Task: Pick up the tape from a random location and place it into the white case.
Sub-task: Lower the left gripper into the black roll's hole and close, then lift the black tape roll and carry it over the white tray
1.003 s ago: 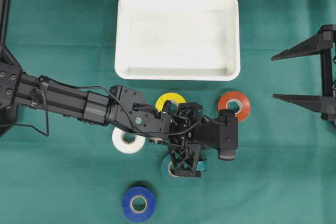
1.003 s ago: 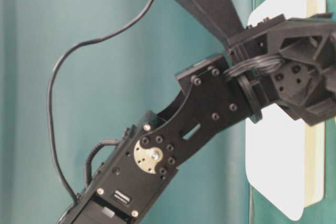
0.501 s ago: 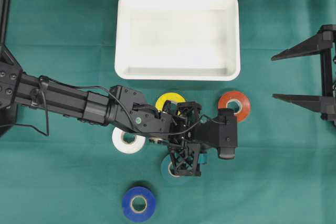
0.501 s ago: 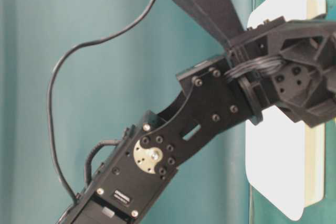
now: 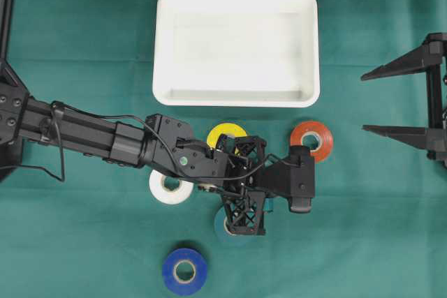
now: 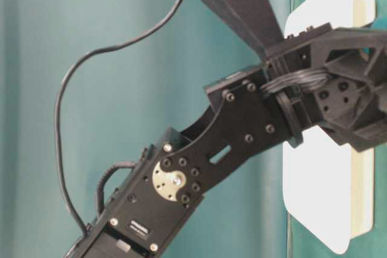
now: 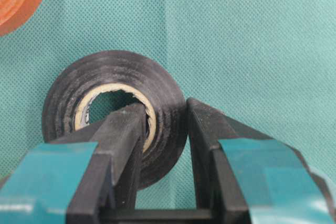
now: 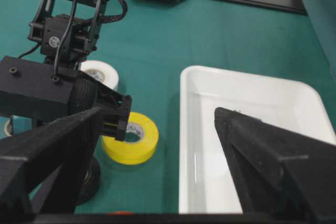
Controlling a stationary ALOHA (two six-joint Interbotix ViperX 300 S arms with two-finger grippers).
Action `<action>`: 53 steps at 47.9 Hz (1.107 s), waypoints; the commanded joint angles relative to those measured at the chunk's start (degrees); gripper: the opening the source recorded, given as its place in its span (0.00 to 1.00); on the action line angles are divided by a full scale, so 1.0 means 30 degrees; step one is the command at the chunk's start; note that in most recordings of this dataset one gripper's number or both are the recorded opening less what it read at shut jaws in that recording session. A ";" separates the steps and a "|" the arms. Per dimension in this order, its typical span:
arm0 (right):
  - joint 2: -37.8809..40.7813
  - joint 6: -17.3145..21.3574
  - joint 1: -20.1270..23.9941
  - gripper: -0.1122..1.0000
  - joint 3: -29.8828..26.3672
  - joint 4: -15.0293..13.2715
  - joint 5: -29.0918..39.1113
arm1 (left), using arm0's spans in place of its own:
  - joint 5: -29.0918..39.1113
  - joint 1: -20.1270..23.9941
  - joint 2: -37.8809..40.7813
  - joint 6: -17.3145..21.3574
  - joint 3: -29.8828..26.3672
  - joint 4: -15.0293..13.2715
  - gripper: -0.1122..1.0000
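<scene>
In the left wrist view, the left gripper (image 7: 163, 145) is clamped on a black tape roll (image 7: 113, 111) at the frame's centre, one finger (image 7: 123, 145) inside the core and the other outside its wall; whether the roll is off the green desk (image 7: 252, 45) is hard to tell. An orange roll (image 5: 311, 140) lies near it. Overhead, the white case (image 5: 236, 95) sits at upper centre, well apart. The right gripper (image 5: 391, 101) waits at the right edge, spread wide.
</scene>
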 commanded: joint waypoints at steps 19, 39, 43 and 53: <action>0.0059 0.0029 -0.0029 0.92 -0.0469 -0.0029 -0.0088 | 0.0059 -0.0059 -0.0967 0.0029 -0.0410 -0.0029 0.26; 0.0088 0.0029 -0.0029 0.92 -0.0469 -0.0029 0.0059 | 0.1523 -0.0088 -0.3457 0.0088 -0.0469 0.0088 0.26; 0.0088 0.0029 -0.0029 0.92 -0.0498 -0.0029 0.0059 | 0.1699 -0.0059 -0.4189 0.0117 -0.0439 0.0146 0.26; 0.0059 0.0029 -0.0059 0.92 -0.0498 -0.0029 0.0059 | 0.2256 -0.0088 -0.5801 0.0146 -0.0557 0.0205 0.26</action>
